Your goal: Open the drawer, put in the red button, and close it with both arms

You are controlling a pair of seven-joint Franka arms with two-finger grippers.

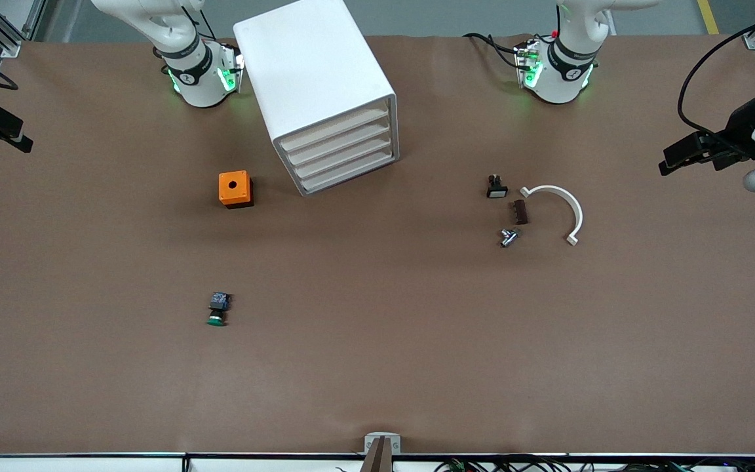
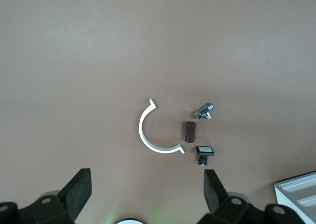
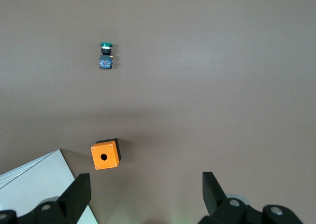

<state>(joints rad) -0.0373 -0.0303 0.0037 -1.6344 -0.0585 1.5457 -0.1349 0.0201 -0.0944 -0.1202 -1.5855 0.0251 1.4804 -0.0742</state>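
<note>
No red button shows in any view. The white drawer cabinet stands between the two arm bases, with all its drawers shut; a corner of it shows in the left wrist view and the right wrist view. My left gripper is open and empty, high over the table near its arm's base, above the white arc. My right gripper is open and empty, high near its arm's base. Both grippers show in the front view.
A green-capped switch lies nearer the front camera than the orange box with a hole. Toward the left arm's end lie a white arc, a white-capped black switch, a brown block and a metal part.
</note>
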